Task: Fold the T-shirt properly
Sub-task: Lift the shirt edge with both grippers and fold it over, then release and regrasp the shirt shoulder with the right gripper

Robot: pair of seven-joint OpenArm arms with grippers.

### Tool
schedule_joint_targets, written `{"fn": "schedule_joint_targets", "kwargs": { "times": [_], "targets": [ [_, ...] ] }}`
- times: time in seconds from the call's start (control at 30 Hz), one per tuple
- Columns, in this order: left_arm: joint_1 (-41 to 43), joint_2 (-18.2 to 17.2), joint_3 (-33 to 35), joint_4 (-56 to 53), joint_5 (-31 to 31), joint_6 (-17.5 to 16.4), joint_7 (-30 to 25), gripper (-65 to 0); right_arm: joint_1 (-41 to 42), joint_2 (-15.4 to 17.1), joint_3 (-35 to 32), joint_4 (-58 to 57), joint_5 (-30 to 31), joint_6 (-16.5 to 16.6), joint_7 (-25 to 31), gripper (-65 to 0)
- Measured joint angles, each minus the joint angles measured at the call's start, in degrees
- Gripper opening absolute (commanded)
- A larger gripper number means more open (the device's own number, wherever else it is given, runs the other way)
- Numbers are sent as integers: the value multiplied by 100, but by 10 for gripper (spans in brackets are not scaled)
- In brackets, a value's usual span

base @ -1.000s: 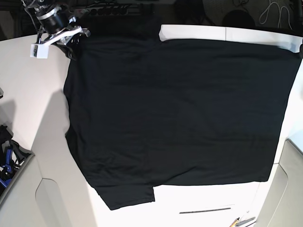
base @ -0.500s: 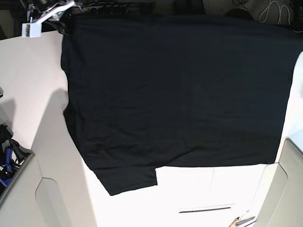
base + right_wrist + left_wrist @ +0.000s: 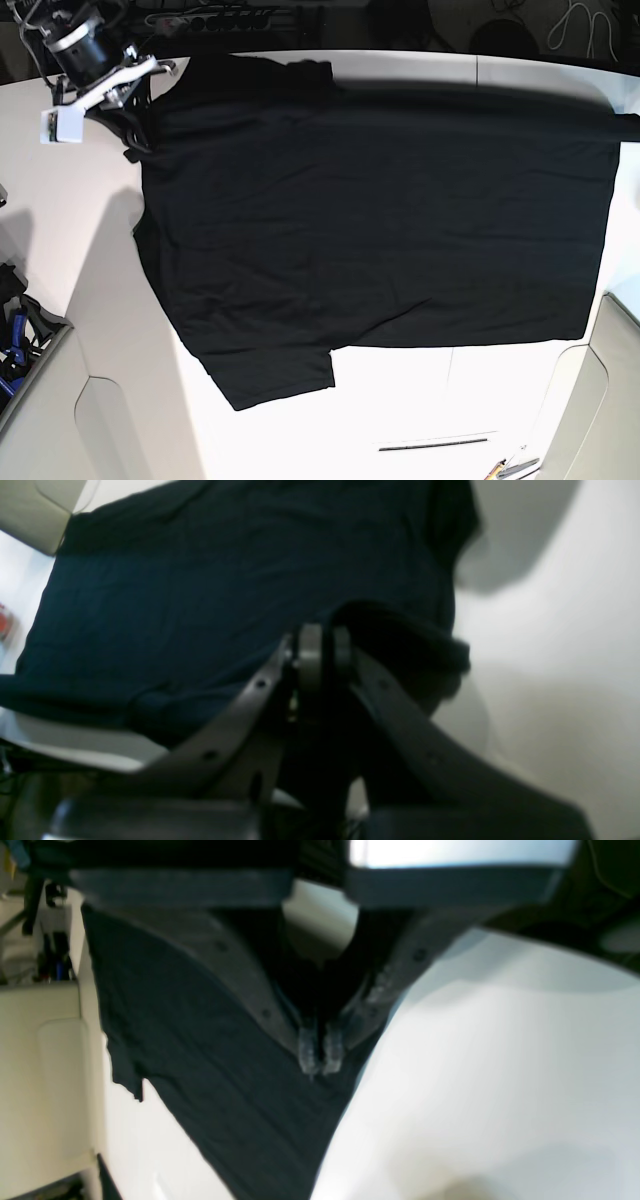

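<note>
While both grippers, left (image 3: 320,1060) and right (image 3: 322,647), clench the T-shirt's (image 3: 370,210) far side, folding seems underway; next, bring that side forward over the rest.

**Plain black on pale white**

Showed a T-shirt (image 3: 370,210) of plain black, unpatterned, bluish-dark in the wrist views. Lay on a white table (image 3: 70,180). Held by dark grey fingers (image 3: 310,655) with clear tips.
</note>
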Motion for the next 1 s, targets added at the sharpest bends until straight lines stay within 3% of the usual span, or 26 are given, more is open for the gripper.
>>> {"fn": "schedule_joint_targets", "kwargs": {
  "times": [0.23, 0.5, 0.77, 0.93, 0.97, 1.0],
  "targets": [
    [-448, -9, 129, -11, 420, 22, -476, -650, 1045, 0, -57, -964, -302, 31, 214, -650],
    [-920, -59, 1287, -11, 1390, 22, -1167, -650, 1998, -2, -61, -2131, -258, 94, 195, -650],
    [-1342, -61, 1602, -11, 2315, 22, -1589, -650, 2304, -2, -61, -2411, -260, 92, 199, -650],
    [-1342, -74, 1604, -11, 2321, 22, -1497, -650, 2332, -4, -61, -2463, -258, 92, 212, -650],
    [-1342, -74, 1604, -11, 2326, 22, -1429, -586, 2332, -4, -61, -2463, -258, 92, 210, -610],
    [-1340, -72, 1604, -11, 2334, 22, -1414, -512, 2332, -4, -61, -2463, -260, 94, 184, -517]
  ]
}}
